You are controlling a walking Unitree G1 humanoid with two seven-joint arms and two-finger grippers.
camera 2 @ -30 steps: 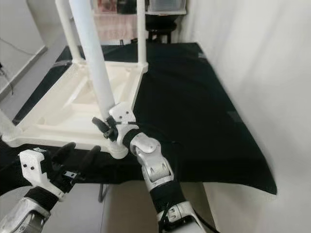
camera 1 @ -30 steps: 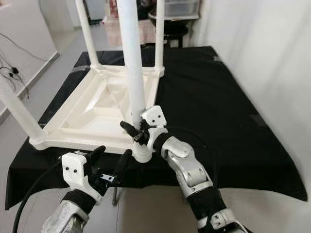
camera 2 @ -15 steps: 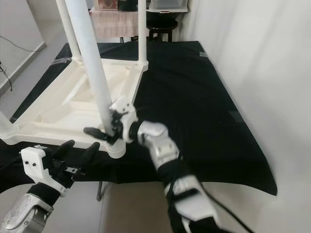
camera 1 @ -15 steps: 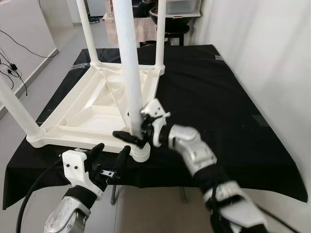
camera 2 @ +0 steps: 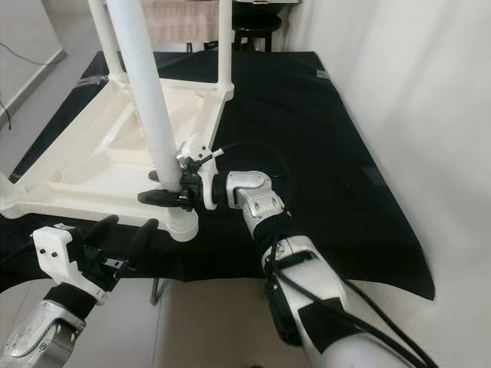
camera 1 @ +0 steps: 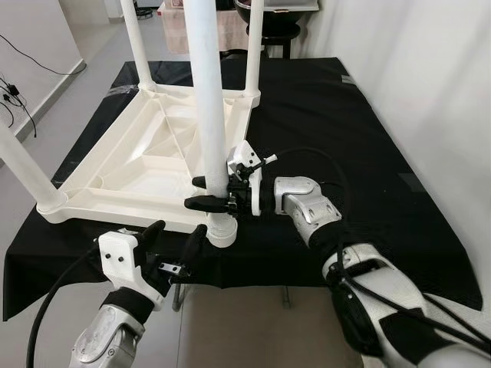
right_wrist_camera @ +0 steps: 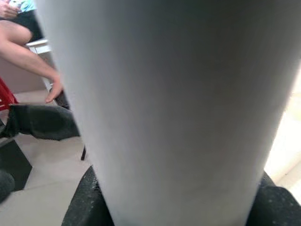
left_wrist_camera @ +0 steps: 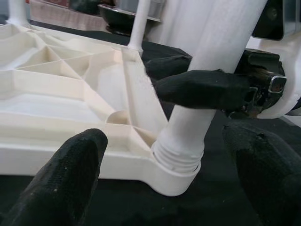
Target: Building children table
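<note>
Left gripper (camera 1: 175, 242), at seven o'clock of the scene, hangs with fingers spread, empty, just short of the inverted white tabletop (camera 1: 138, 172) on the black cloth (camera 1: 345, 138). At centre, the near-corner leg (camera 1: 209, 115) stands upright in its threaded socket (left_wrist_camera: 178, 165). Right gripper (camera 1: 209, 193) clamps the leg low. Judgement: twist squarely about the leg's axis, avoiding cross-threading.

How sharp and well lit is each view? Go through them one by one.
Left and right eye views: evenly lit and sharp, the right gripper clamped on the white table leg, though the black cloth shows little detail. Left wrist view: the socket is crisp, while the left gripper's fingertips are soft. Right wrist view: the leg is a blurred grey mass, too close to focus.
</note>
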